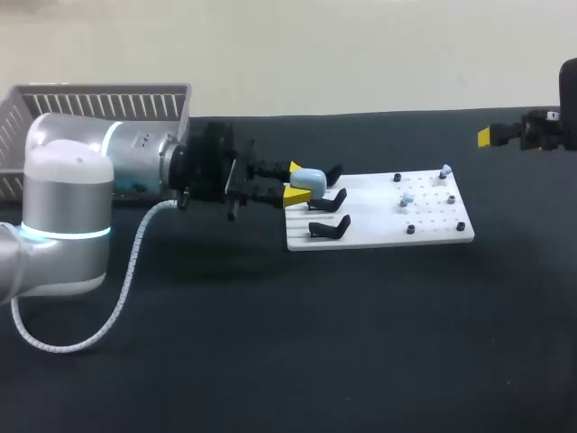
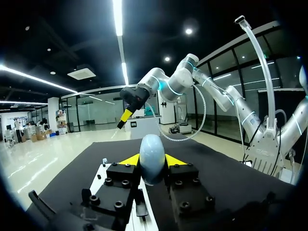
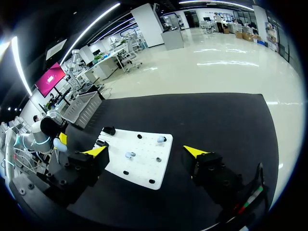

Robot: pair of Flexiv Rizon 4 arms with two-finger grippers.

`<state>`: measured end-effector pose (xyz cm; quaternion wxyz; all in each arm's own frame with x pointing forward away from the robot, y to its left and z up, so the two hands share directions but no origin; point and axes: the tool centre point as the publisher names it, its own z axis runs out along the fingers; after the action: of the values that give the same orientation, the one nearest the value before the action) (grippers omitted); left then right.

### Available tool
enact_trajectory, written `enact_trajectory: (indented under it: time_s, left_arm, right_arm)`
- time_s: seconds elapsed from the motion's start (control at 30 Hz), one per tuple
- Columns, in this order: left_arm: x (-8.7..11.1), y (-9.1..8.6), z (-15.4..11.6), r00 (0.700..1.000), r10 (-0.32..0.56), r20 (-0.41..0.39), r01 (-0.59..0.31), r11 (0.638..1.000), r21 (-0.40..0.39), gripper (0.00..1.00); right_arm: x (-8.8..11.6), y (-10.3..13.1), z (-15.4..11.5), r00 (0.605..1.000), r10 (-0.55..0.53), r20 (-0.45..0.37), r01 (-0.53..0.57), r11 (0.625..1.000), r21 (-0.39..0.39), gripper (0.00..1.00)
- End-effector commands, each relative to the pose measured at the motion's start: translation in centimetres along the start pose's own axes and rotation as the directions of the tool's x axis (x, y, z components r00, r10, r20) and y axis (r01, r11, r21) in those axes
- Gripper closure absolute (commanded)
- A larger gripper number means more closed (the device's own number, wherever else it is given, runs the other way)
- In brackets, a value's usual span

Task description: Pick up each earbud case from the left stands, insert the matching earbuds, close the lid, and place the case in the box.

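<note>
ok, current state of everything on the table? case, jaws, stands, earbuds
Pale blue rounded earbud case: gripped at the rear stand, lid looks shut.
Left jaws: shut on the case, one yellow tip each side.
Right jaws: open, holding nothing, right of the white pegboard.
Two nearer black stands: bare.
Two pale earbuds: on the pegboard, not in the case.

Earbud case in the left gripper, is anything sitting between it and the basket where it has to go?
Nothing visible does. The left gripper holds the earbud case by the stands, and between it and the basket there is only black table, with the left arm's own body over it.
</note>
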<state>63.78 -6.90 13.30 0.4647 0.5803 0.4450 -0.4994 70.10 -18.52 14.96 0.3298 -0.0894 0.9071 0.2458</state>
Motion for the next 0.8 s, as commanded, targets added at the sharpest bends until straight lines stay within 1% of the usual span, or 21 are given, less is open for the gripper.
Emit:
enact_trajectory:
  time_s: [0.03, 0.13, 0.5, 0.73, 0.77, 0.8]
  left_arm:
    - [0.3, 0.0, -0.07, 1.0, -0.002, 0.014, 0.002, 1.0, -0.003, 1.0]
    - [0.34, -0.14, -0.13, 1.0, -0.007, 0.026, 0.007, 1.0, -0.009, 1.0]
    - [0.4, -0.21, -0.13, 1.0, -0.02, 0.021, 0.021, 0.999, -0.041, 1.0]
    - [0.4, -0.21, -0.13, 1.0, -0.02, 0.021, 0.021, 0.999, -0.041, 1.0]
    - [0.4, -0.21, -0.13, 1.0, -0.02, 0.021, 0.021, 0.999, -0.041, 1.0]
    - [0.4, -0.21, -0.13, 1.0, -0.02, 0.021, 0.021, 0.999, -0.041, 1.0]
  right_arm:
    - [0.01, -0.02, -0.02, 1.0, -0.001, 0.0, 0.001, 1.0, -0.001, 0.0]
    - [0.01, -0.02, -0.02, 1.0, -0.001, 0.0, 0.001, 1.0, -0.001, 0.0]
    - [0.01, -0.02, -0.02, 1.0, -0.001, 0.0, 0.001, 1.0, -0.001, 0.0]
    - [0.01, -0.02, -0.02, 1.0, -0.001, 0.0, 0.001, 1.0, -0.001, 0.0]
    - [0.22, 0.28, -0.43, 1.0, -0.012, 0.008, 0.012, 1.0, 0.004, 0.0]
    - [0.54, 0.82, -0.9, 1.0, -0.021, 0.01, 0.021, 1.0, -0.017, 0.0]
